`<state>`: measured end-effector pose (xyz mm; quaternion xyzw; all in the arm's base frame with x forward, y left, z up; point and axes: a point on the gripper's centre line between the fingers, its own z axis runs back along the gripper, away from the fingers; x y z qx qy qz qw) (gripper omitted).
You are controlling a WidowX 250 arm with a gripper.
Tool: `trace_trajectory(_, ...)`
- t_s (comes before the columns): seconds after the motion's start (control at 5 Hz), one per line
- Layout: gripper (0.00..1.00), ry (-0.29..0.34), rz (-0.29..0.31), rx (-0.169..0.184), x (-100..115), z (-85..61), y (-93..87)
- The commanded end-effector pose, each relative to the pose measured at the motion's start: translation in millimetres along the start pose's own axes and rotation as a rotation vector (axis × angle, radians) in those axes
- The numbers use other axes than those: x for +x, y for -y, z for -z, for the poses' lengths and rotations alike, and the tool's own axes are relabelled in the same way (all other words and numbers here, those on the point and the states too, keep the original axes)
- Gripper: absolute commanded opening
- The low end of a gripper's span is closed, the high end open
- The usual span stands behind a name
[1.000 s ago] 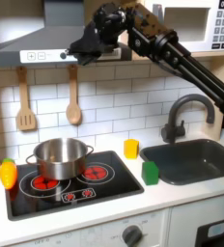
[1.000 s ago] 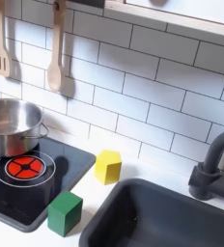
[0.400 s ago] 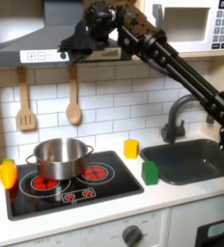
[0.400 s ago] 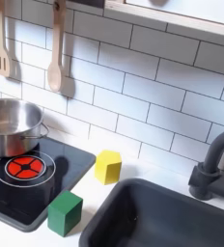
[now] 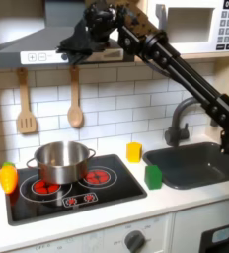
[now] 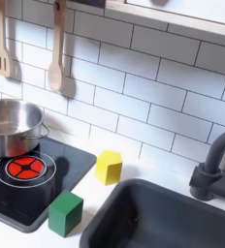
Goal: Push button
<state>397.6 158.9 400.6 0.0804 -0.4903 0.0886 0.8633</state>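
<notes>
A row of small white buttons [image 5: 42, 56] sits on the front strip of the grey range hood [image 5: 18, 42] in the first exterior view. My black gripper [image 5: 64, 49] is up at the hood, just right of the buttons, its tip pointing left at them. Its fingers look pressed together with nothing between them. I cannot tell whether the tip touches a button. The arm stretches back to the first exterior view's right, across the microwave [image 5: 210, 25].
A steel pot [image 5: 60, 161] stands on the toy stove [image 5: 87, 188]. A yellow block [image 6: 109, 167] and a green block [image 6: 65, 214] lie between the stove and the sink [image 6: 173, 218] with its faucet [image 5: 181, 119]. A spatula [image 5: 26, 104] and a spoon [image 5: 75, 99] hang on the tiled wall.
My gripper has barely moved. Nothing on the counter has moved.
</notes>
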Motion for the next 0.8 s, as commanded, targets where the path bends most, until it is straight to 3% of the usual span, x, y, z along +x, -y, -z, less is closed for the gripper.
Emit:
trace_trajectory(0.0, 0.0, -0.005, 0.01, 0.029, -4.6, -10.5, 7.2)
trace_trajectory(0.2, 0.17, -0.036, 0.066, 0.031, -19.5, -9.5, 25.3)
trace_trajectory(0.4, 0.17, 0.014, 0.119, -0.012, -20.9, -20.2, 52.4)
trace_trajectory(0.6, 1.0, 0.019, 0.099, 0.004, -19.2, -24.9, 44.3)
